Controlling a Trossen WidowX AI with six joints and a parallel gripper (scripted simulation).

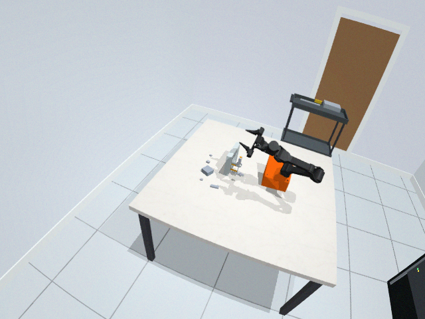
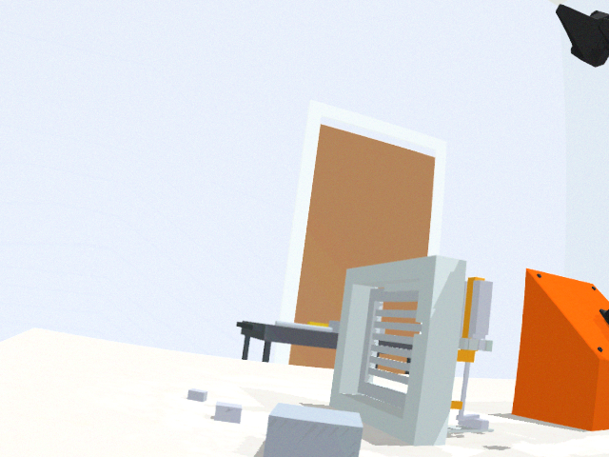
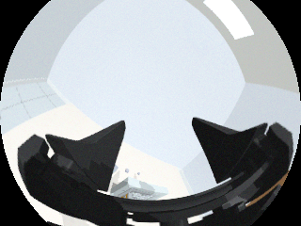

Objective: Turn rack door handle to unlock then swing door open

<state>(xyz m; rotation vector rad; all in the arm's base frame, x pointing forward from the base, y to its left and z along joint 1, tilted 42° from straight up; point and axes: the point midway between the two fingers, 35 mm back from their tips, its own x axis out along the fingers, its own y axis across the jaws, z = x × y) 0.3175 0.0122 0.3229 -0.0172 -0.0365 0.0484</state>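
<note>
The pale grey-green rack frame (image 1: 225, 167) (image 2: 428, 354) (image 3: 152, 189) stands upright on the table. The slatted grey door (image 2: 393, 338) appears to sit within the frame's opening. The handle (image 1: 240, 160) (image 2: 482, 308) is a grey upright bar on the side facing the arm's base, with yellow parts and a thin rod beneath it. Its turn angle is hard to tell. My gripper (image 1: 243, 137) (image 3: 160, 122) is wide open and empty, raised above the frame and clear of the handle. The exterior view shows only one black finger at its top right corner.
The orange arm base (image 1: 273, 178) (image 2: 556, 354) stands close on the handle's side. On the frame's side away from the arm's base lie a larger grey block (image 1: 207, 170) (image 2: 314, 427) and several small ones, including a flat bar (image 1: 214, 186). A dark cart (image 1: 319, 109) stands beyond the table.
</note>
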